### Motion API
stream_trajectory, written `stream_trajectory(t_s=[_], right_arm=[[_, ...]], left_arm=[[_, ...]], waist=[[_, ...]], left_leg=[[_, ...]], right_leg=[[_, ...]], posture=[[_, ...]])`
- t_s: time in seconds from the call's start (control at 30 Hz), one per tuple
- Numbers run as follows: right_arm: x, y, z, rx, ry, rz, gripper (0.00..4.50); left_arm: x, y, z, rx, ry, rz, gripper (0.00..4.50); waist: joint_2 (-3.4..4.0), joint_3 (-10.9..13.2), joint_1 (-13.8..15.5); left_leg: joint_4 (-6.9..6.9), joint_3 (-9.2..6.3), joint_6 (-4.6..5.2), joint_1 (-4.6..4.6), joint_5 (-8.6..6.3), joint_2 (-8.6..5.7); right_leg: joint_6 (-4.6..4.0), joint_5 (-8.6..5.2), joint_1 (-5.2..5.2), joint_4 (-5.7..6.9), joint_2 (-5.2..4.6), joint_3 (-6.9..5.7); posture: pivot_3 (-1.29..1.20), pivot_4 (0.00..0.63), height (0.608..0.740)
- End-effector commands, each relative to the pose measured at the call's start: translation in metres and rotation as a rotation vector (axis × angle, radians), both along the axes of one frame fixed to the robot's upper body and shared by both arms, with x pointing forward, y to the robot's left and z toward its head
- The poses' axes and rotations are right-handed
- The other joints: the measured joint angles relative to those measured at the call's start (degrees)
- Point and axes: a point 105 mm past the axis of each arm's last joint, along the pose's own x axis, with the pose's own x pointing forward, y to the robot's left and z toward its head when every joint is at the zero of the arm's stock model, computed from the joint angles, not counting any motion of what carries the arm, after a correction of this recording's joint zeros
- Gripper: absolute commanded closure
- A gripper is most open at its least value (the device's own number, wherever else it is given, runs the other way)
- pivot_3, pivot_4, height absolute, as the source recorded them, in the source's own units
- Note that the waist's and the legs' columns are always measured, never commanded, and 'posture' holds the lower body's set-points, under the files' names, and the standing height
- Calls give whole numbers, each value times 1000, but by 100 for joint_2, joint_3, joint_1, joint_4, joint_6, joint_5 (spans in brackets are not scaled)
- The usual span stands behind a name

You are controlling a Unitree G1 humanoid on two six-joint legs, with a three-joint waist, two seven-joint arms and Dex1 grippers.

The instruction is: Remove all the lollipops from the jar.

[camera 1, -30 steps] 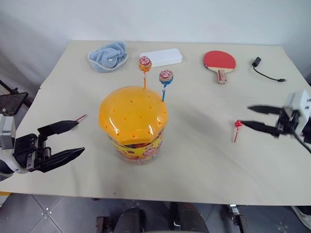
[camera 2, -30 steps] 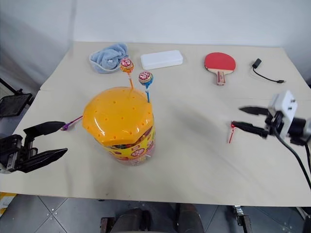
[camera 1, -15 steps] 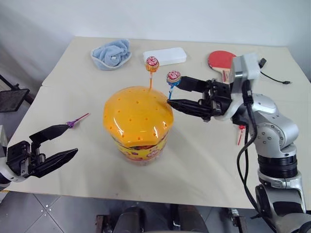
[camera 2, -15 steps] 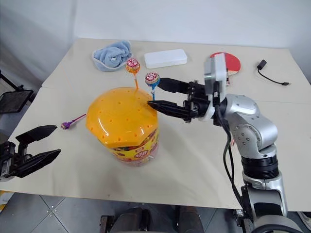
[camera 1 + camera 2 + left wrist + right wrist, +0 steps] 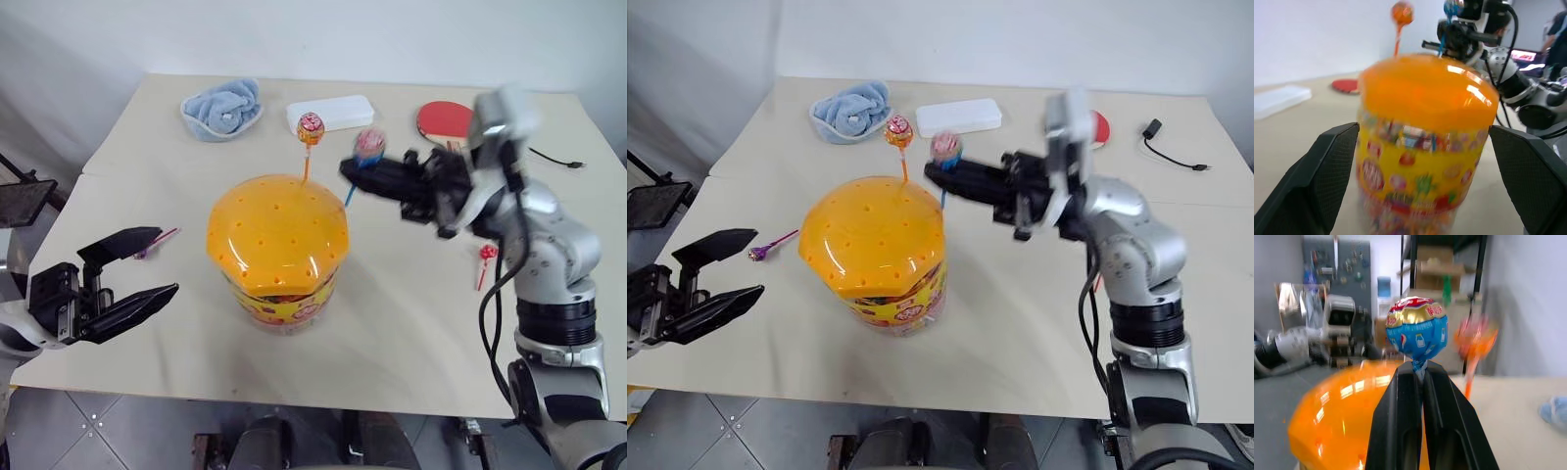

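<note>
Beige table [image 5: 411,323]: jar [image 5: 277,250] near front edge, middle. Two lollipops out: pink-stick [image 5: 157,238] toward left edge, red-stick [image 5: 484,260] toward right. Right gripper [image 5: 1417,380] clamped on blue-stick lollipop [image 5: 368,144] at lid's rim. Orange-stick lollipop [image 5: 310,128] remains in lid. Left gripper [image 5: 137,270] wide open, empty.

Far edge of worktop [image 5: 411,323]: blue cloth [image 5: 222,108] bunched up, white box [image 5: 330,114] just beside it, red paddle [image 5: 443,121] further right, black cable [image 5: 556,158] near the corner.
</note>
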Motion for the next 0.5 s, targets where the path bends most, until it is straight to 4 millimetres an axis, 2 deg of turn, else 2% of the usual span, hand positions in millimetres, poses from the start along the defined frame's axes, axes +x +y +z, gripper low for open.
stream_trajectory(t_s=[0.03, 0.07, 0.13, 0.23, 0.3, 0.33, 0.4, 0.5], right_arm=[[2, -47, 39, 50, -30, -139, 4472], [4, -56, 40, 37, -19, -173, 4472], [22, -92, 22, -105, 43, -363, 4472], [46, -163, -27, -330, 178, -682, 4472], [52, -200, -59, -413, 271, -814, 4472], [52, -219, -82, -509, 326, -892, 4472], [47, -243, -113, -617, 401, -964, 4472], [40, -263, -147, -757, 477, -1022, 4472]], left_arm=[[-4, -16, 4, 78, -28, -80, 0], [-5, -18, 3, 98, -25, -92, 0], [-4, -22, 0, 148, -20, -124, 0], [-3, -24, -3, 199, -15, -158, 0], [-2, -23, -6, 217, -10, -169, 0], [-1, -21, -9, 237, -3, -172, 0], [0, -16, -13, 261, 5, -168, 0], [-1, -14, -13, 261, 5, -165, 0]], waist=[[-1, -1, 18], [-6, -4, 28], [-7, -5, 28], [-13, -8, 53], [-11, -7, 47], [-10, -6, 41], [-5, -3, 13], [5, 3, -29]], left_leg=[[0, -1, 1, -1, 1, -1], [1, -5, 1, -2, 1, -1], [0, -10, -1, -4, 0, -1], [-3, -3, 6, -15, -4, -7], [-3, 11, 13, -14, -7, -9], [-2, 20, 15, -14, -6, -10], [-2, 23, 13, -12, -2, -7], [-2, 34, -1, -6, 7, 1]], right_leg=[[1, 0, 0, -1, 0, -1], [1, 0, 0, -1, 0, -3], [0, 0, 1, -5, 0, -6], [0, 0, 1, -18, 0, -9], [2, 1, 3, -25, 0, -9], [5, 3, 2, -26, 0, -7], [8, 4, 2, -25, 4, -11], [8, 4, -2, -16, 15, -5]], posture=[[0, 150, 740], [0, 150, 740], [0, 150, 740], [0, 150, 740], [0, 150, 740], [0, 150, 740], [0, 150, 740], [0, 150, 740]])
